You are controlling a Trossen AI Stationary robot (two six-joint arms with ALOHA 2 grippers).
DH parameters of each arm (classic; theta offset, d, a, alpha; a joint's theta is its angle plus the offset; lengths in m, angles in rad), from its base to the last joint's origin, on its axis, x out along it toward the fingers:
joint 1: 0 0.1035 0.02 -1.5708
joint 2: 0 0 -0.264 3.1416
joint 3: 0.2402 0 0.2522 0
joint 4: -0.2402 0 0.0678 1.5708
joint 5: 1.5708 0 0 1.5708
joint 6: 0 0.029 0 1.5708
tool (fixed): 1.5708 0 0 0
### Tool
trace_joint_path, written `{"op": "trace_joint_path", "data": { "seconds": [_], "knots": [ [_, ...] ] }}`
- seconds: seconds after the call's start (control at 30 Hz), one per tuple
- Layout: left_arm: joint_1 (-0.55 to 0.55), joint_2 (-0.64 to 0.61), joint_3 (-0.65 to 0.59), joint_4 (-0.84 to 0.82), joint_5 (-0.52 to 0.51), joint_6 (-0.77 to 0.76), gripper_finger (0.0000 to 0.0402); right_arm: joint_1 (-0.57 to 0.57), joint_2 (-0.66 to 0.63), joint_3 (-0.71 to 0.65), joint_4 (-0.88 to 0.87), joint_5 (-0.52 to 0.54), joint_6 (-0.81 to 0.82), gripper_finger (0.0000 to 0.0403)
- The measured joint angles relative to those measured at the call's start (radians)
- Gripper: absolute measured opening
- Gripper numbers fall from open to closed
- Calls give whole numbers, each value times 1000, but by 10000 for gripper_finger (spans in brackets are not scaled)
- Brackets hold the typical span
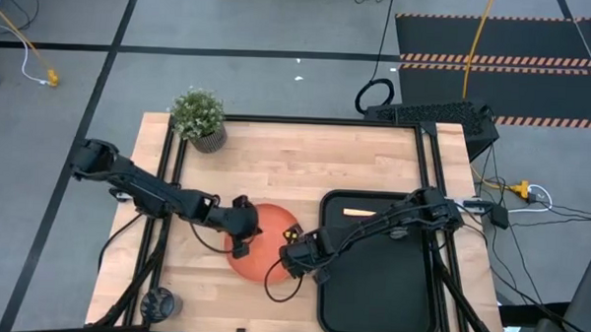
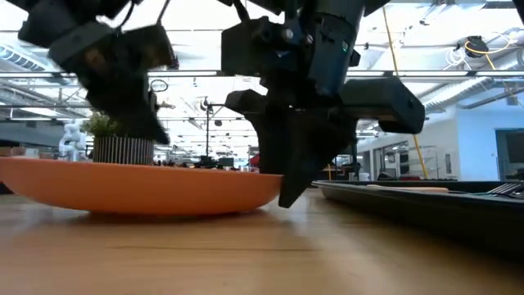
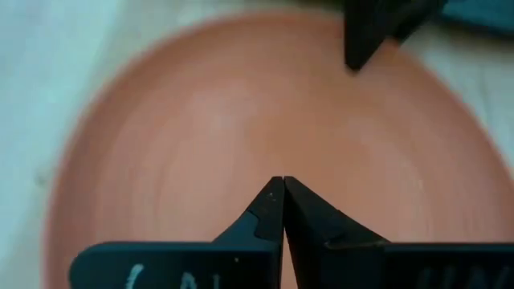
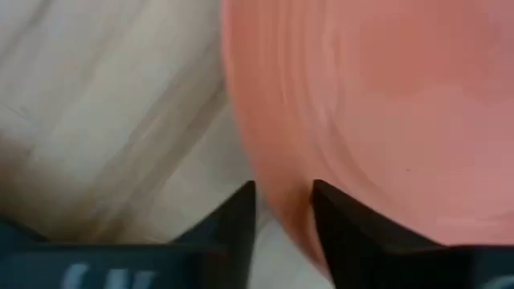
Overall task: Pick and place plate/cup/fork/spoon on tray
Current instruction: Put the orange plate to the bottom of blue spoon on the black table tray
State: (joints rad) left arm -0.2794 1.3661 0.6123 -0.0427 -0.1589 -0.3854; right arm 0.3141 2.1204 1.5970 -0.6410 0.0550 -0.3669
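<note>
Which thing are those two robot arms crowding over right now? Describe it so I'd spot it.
Start at the large black tray on the wooden table. Just left of it lies a plate, beneath both claws. It is round, flat and orange, unlike the leafy potted plant at the far corner.

The plate (image 1: 263, 246) is half hidden under both arms; the fork (image 1: 358, 212) is small but can be made out.

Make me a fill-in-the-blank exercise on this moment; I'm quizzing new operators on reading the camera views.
1. The right gripper has one finger on each side of the rim of the ____.
2. The left gripper, over the orange plate, has its fingers ____.
3. The fork lies on the black ____.
4. At the table's back left corner stands a potted ____.

Missing words: plate; shut; tray; plant
</note>
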Motion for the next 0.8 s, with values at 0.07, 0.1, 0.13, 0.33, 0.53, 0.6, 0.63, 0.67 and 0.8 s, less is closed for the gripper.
{"op": "trace_joint_path", "data": {
  "seconds": [0.07, 0.1, 0.13, 0.33, 0.53, 0.6, 0.63, 0.67, 0.8],
  "knots": [
    [-5, -50, 13, 4, -35, 12, 15, 0, -1, 0, -4, 20, -25, 41],
    [-10, -75, 18, 21, -50, 22, 16, 1, -3, 0, -2, 31, -33, 23],
    [-20, -104, 18, 22, -68, 36, 16, 1, -3, 1, 1, 48, -35, 14],
    [-131, -266, 16, 73, -221, 110, 16, 2, -20, -1, -36, 113, -46, 2],
    [-228, -329, 17, 66, -417, 190, 17, 27, -129, -1, -97, 135, -18, 1],
    [-232, -329, 17, 60, -444, 212, 17, 44, -182, -1, -123, 150, 19, 1],
    [-229, -330, 17, 60, -450, 220, 17, 53, -204, -1, -145, 152, 55, 1],
    [-222, -330, 17, 60, -454, 229, 17, 62, -225, -1, -173, 151, 99, 0],
    [-188, -335, 17, 70, -457, 271, 17, 127, -271, 0, -337, 150, 307, 0]
  ]
}}
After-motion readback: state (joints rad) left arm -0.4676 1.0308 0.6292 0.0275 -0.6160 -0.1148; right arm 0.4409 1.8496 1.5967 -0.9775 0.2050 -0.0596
